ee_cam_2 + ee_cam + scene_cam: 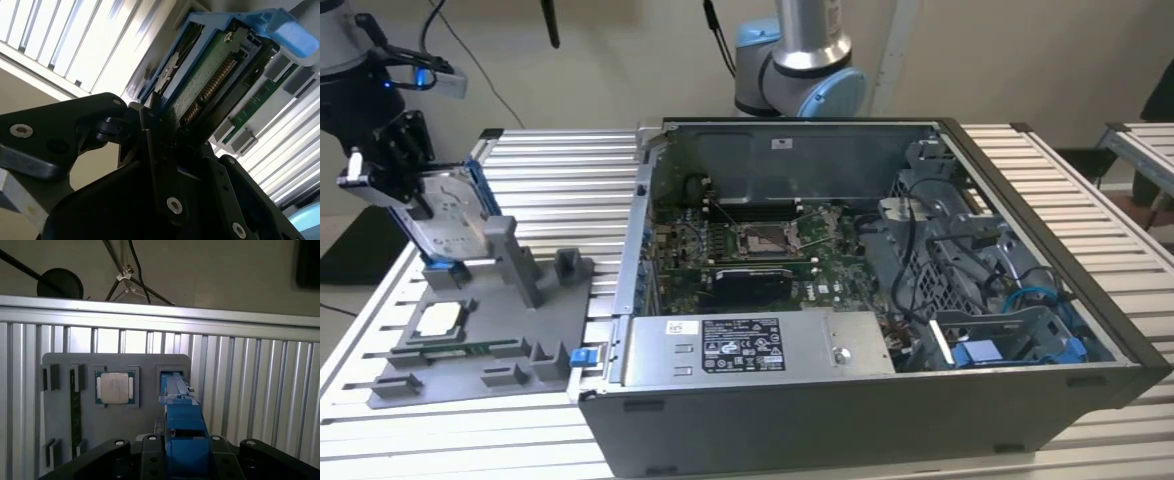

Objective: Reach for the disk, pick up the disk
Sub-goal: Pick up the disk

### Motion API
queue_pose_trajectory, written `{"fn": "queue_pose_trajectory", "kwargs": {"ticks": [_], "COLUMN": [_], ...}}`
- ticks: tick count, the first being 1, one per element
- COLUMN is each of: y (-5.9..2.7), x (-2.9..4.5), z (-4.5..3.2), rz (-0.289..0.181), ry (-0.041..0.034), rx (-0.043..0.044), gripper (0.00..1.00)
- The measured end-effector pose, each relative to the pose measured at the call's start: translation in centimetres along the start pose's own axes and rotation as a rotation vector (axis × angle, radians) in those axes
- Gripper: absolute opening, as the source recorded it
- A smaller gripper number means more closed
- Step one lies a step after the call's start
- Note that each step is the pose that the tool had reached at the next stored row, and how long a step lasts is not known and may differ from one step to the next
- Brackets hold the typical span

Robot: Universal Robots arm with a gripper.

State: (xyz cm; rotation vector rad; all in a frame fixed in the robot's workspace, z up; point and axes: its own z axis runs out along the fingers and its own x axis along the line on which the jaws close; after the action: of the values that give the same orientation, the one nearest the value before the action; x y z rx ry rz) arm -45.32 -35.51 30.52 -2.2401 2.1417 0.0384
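The disk [454,225] stands on edge at the exterior view's left, silver with a white label and a blue bracket. Its lower end is at the slot of the grey holder [520,330]. My gripper [414,200] is shut on the disk's upper part, one finger on each side. In the second wrist view the disk [210,85] shows its green circuit board and blue frame, clamped in my gripper [165,130]. In the first wrist view the disk's blue edge [180,410] runs out from between the fingers of my gripper [182,440], over the holder [150,362].
A small square silver chip [438,318] [115,387] and a memory stick [480,348] lie in the holder. An open computer case [854,300] takes the middle and right of the slatted metal table [560,160]. The arm's base [798,70] stands behind the case.
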Motion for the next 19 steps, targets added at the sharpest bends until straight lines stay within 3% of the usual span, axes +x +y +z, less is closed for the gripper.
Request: {"fn": "queue_pose_trajectory", "kwargs": {"ticks": [19], "y": [-0.04], "x": [-0.14], "z": [-2.99], "rz": [0.000], "ry": [0.0000], "rx": [-0.0001], "gripper": [0.00]}}
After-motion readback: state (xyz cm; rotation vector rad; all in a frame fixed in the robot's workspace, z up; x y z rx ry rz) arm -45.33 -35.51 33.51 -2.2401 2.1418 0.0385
